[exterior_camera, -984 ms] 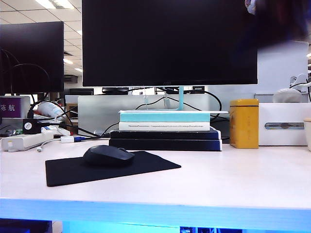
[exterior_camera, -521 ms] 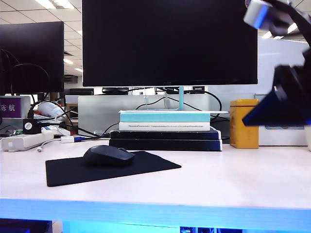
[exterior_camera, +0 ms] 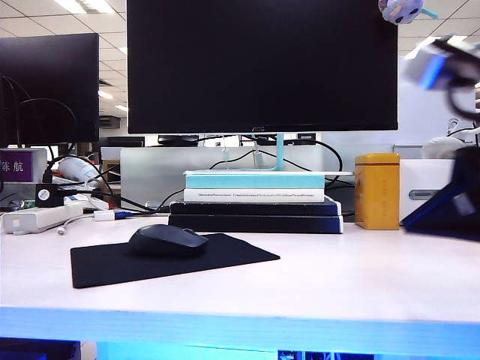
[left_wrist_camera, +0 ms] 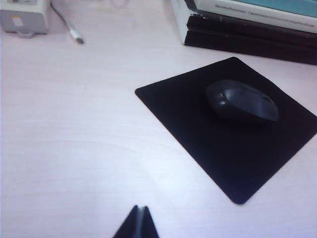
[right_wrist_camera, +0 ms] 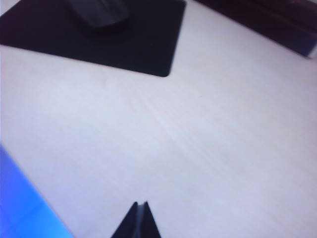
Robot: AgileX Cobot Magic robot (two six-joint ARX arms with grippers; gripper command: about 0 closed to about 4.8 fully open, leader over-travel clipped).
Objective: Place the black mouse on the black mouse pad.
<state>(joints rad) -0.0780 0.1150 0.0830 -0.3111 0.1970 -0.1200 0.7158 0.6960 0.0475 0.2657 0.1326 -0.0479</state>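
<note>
The black mouse (exterior_camera: 166,240) lies on the black mouse pad (exterior_camera: 105,268), toward its back edge, left of the table's middle. The left wrist view shows the mouse (left_wrist_camera: 241,100) resting on the pad (left_wrist_camera: 193,134), with my left gripper (left_wrist_camera: 140,208) shut and empty, hovering over bare table well short of the pad. My right gripper (right_wrist_camera: 140,204) is also shut and empty, above bare table; the pad (right_wrist_camera: 143,44) and mouse (right_wrist_camera: 99,12) lie far ahead of it. In the exterior view the right gripper (exterior_camera: 420,214) is a dark wedge at the far right.
A stack of books (exterior_camera: 255,202) sits behind the pad under a large monitor (exterior_camera: 261,66). A yellow tin (exterior_camera: 376,190) and a white box (exterior_camera: 427,187) stand at the back right. A power strip (exterior_camera: 41,217) and cables lie at the back left.
The right arm swung into view at the upper right, then shifted right and lower, off the yellow tin. Mouse and pad have not moved.
</note>
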